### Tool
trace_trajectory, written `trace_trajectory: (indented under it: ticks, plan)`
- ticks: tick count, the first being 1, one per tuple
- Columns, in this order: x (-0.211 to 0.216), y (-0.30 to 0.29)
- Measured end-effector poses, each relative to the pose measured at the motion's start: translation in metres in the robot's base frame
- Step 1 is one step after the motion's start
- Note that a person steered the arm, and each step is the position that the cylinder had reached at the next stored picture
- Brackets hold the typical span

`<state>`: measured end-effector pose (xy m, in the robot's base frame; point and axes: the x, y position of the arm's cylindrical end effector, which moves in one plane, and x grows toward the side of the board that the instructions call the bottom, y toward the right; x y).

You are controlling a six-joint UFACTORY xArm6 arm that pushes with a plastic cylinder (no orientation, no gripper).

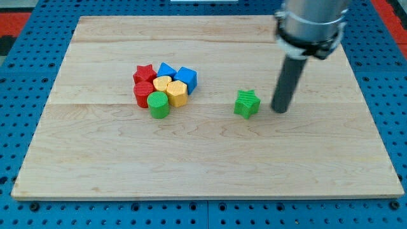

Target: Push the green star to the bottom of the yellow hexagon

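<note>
The green star (pixel 246 104) lies alone on the wooden board, right of centre. The yellow hexagon (pixel 177 93) sits in a tight cluster at the view's left of centre, with a second yellow block (pixel 163 84) touching its left. My tip (pixel 279 111) rests on the board just to the right of the green star, a small gap between them. The star is well to the right of the hexagon and slightly lower in the view.
The cluster also holds a red star (pixel 144 72), a red cylinder (pixel 143 94), a green cylinder (pixel 158 105) and two blue blocks (pixel 166 70) (pixel 187 78). The wooden board (pixel 203 165) lies on a blue pegboard surface (pixel 25 76).
</note>
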<state>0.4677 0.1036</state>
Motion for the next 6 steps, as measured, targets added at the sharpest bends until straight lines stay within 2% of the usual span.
trace_trajectory:
  ticks: [1,2,3,4,6]
  plan:
    - [0.006,-0.083]
    - [0.002,-0.016]
    - [-0.031,0.017]
    - [-0.059,0.001]
    - [-0.013,-0.057]
